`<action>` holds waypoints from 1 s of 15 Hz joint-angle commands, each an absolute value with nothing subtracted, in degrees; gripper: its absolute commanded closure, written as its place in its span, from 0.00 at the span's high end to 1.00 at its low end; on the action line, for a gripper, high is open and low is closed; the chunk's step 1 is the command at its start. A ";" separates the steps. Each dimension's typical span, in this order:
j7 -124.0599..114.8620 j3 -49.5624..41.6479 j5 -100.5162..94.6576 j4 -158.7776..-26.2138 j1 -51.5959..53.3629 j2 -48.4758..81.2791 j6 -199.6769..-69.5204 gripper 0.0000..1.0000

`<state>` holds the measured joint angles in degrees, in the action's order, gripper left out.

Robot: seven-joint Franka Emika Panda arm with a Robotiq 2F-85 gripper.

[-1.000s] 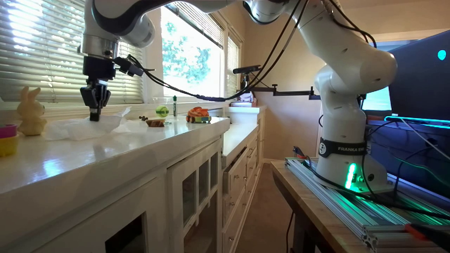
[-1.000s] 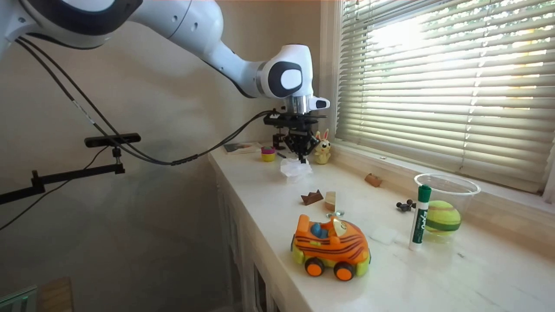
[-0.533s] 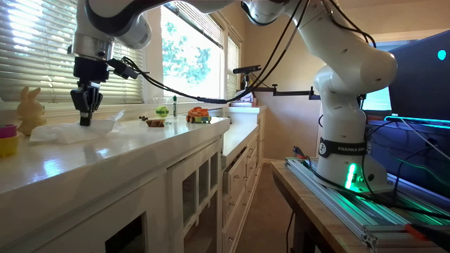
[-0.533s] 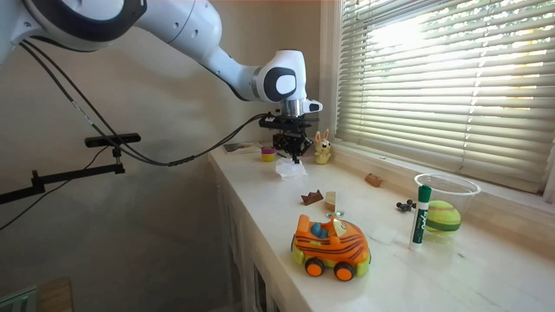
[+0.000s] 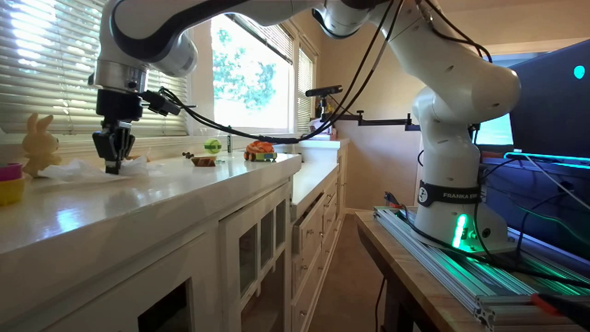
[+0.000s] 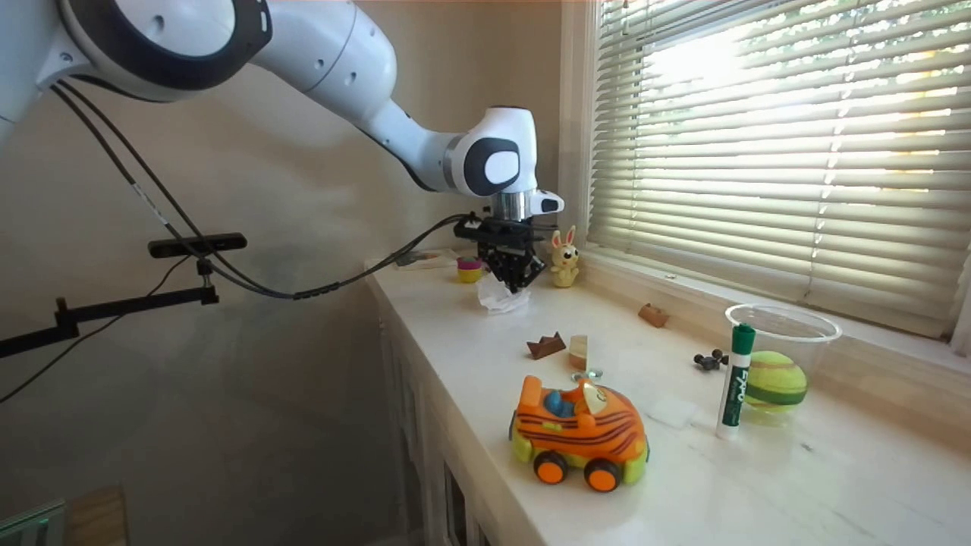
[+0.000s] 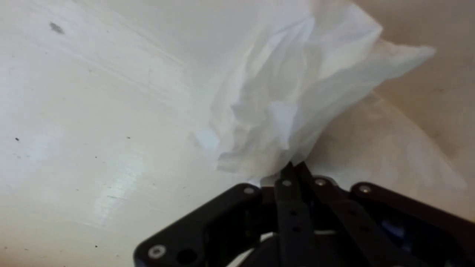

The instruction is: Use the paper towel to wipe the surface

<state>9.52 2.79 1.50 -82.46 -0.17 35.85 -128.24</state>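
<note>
More lowered than before, pinching wrinkled white paper towel (image 7: 284, 85) in narrowed black two-fingered gripper (image 7: 295, 165) on glossy white countertop (image 6: 690, 485) near yellow bunny figure (image 6: 564, 262): presumably enabling wiping.

In the wrist view the bottom edge cuts off the body of the gripper (image 7: 295, 166), its nearest parts are blurred, and its very tips are lost among the folds of the paper towel (image 7: 274, 96), which itself goes soft toward the top edge. Dark specks (image 7: 56, 27) on the countertop (image 7: 111, 100) are too small to name. In an exterior view the gripper hides a strip of the towel's middle; the left edge slices off part of a pink-and-yellow tub (image 5: 11, 186), the right edge a dark monitor (image 5: 553, 110), the top edge the arm (image 5: 465, 83). In an exterior view cables (image 6: 312, 292) cover part of a flat thing (image 6: 432, 260), too blurred to identify.
</note>
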 commanded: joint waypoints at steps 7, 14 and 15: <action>1.56 0.66 2.93 -97.54 -1.70 27.71 -135.29 0.04; -7.07 -2.16 1.93 -111.60 -0.85 17.98 -140.33 0.04; -8.35 -2.57 1.54 -113.31 -0.64 16.53 -140.69 0.04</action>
<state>-4.47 -1.26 1.93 -104.59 -1.39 22.40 -138.17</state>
